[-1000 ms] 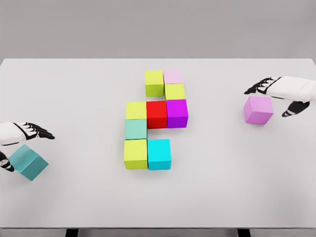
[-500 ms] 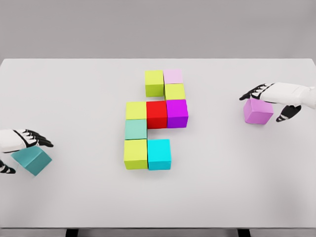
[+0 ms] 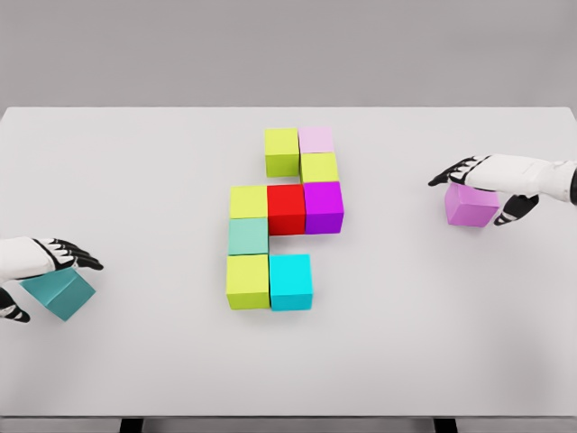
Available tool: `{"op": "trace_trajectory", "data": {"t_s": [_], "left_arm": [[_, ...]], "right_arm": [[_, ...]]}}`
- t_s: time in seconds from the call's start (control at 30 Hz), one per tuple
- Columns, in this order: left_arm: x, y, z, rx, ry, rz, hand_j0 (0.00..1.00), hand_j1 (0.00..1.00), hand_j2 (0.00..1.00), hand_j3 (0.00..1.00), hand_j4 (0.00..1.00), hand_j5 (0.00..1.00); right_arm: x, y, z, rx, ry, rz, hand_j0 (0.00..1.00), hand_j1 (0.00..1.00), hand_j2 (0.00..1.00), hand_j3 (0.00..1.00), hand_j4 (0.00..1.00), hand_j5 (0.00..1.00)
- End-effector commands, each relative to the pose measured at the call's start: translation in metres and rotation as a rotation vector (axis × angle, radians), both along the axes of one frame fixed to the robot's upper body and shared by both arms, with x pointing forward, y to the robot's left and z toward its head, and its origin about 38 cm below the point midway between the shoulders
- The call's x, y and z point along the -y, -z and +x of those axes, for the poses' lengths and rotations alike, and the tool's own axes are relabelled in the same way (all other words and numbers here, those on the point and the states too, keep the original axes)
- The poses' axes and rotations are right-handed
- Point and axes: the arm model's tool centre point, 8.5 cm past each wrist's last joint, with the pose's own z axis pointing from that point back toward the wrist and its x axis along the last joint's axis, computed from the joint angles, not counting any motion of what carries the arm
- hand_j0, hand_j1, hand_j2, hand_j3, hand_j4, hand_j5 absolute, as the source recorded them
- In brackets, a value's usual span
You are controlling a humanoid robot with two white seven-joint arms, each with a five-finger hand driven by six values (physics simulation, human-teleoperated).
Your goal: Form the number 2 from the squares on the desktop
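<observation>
Several coloured cubes sit joined at the table's middle: lime [image 3: 281, 151], pale pink [image 3: 315, 139], lime [image 3: 320, 168], purple [image 3: 324, 207], red [image 3: 286, 208], lime [image 3: 248, 200], sea-green [image 3: 248, 236], lime [image 3: 248, 281] and cyan [image 3: 290, 281]. A teal cube [image 3: 61, 294] lies tilted at the far left. My left hand [image 3: 45, 281] is open over it, fingers over its top and thumb at its near side. A violet cube [image 3: 471, 207] rests at the right. My right hand [image 3: 478, 191] hovers low over it, open, with fingers stretched across its top and thumb beside its right face.
The white table [image 3: 144, 162] spans the view, its front edge along the bottom. Bare surface separates each hand from the central group of cubes.
My right hand has slid left and down over the violet cube. My left hand has come down on the teal cube, which has turned and shifted slightly.
</observation>
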Motion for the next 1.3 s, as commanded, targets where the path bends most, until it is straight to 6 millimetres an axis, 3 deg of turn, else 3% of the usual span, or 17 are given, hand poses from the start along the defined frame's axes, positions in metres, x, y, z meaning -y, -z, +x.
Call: {"op": "trace_trajectory", "data": {"t_s": [0.0,0.07,0.13,0.23,0.33,0.4,0.53,0.63,0.7,0.77,0.9,1.07,1.13,1.27], "left_arm": [[-0.001,0.004,0.003,-0.002,-0.017,-0.012,1.0,1.0,1.0,1.0,1.0,1.0],[-0.004,0.01,0.006,-0.005,-0.034,-0.017,1.0,1.0,1.0,1.0,1.0,1.0],[-0.007,0.011,0.007,-0.006,-0.044,-0.014,0.98,0.98,0.98,0.98,0.98,0.98],[-0.011,0.013,0.008,-0.009,-0.056,-0.01,0.84,0.84,0.84,0.84,0.84,0.84],[-0.009,0.016,0.006,-0.011,-0.043,0.004,0.6,0.6,0.6,0.6,0.6,0.6],[-0.01,0.015,0.007,-0.009,-0.044,0.006,0.54,0.54,0.54,0.54,0.54,0.54],[-0.008,0.011,0.008,0.001,-0.039,0.0,0.51,0.51,0.51,0.51,0.51,0.51],[-0.004,0.013,0.012,0.009,-0.045,-0.027,0.53,0.53,0.53,0.53,0.53,0.53],[-0.002,0.003,0.02,0.039,-0.046,-0.043,0.53,0.53,0.53,0.53,0.53,0.53],[0.002,-0.006,0.026,0.055,-0.055,-0.085,0.55,0.55,0.55,0.55,0.55,0.55],[0.038,-0.019,0.044,0.074,-0.05,-0.297,0.54,0.54,0.54,0.54,0.54,0.54],[0.08,-0.036,0.059,0.12,0.035,-0.412,0.39,0.39,0.39,0.39,0.39,0.39],[0.085,-0.043,0.072,0.128,-0.029,-0.419,0.37,0.37,0.37,0.37,0.37,0.37],[0.111,-0.058,0.116,0.139,-0.239,-0.4,0.36,0.36,0.36,0.36,0.36,0.36]], "right_arm": [[0.0,0.001,0.0,-0.003,0.004,0.003,1.0,1.0,1.0,1.0,1.0,1.0],[0.001,0.001,0.0,-0.001,0.004,-0.004,0.99,0.99,0.99,0.99,0.99,0.99],[0.001,0.001,0.0,0.0,0.004,-0.016,0.88,0.88,0.88,0.88,0.88,0.88],[0.001,0.001,0.001,0.002,0.004,-0.017,0.79,0.79,0.79,0.79,0.79,0.79],[0.001,-0.001,0.002,0.007,0.002,-0.019,0.73,0.73,0.73,0.73,0.73,0.73],[0.0,-0.001,0.001,0.006,0.0,-0.021,0.64,0.64,0.64,0.64,0.64,0.64],[-0.002,0.002,0.001,0.0,-0.008,-0.026,0.64,0.64,0.64,0.64,0.64,0.64],[-0.003,0.001,0.001,0.002,-0.01,-0.026,0.54,0.54,0.54,0.54,0.54,0.54],[-0.003,-0.003,0.002,0.01,-0.011,-0.024,0.48,0.48,0.48,0.48,0.48,0.48],[-0.004,-0.005,0.003,0.016,-0.012,-0.023,0.48,0.48,0.48,0.48,0.48,0.48],[-0.009,-0.012,0.006,0.032,-0.022,-0.016,0.48,0.48,0.48,0.48,0.48,0.48],[-0.021,-0.023,0.005,0.063,-0.063,-0.012,0.48,0.48,0.48,0.48,0.48,0.48],[-0.03,-0.029,0.003,0.079,-0.093,-0.008,0.48,0.48,0.48,0.48,0.48,0.48],[-0.057,-0.041,-0.008,0.119,-0.186,-0.004,0.48,0.48,0.48,0.48,0.48,0.48]]}}
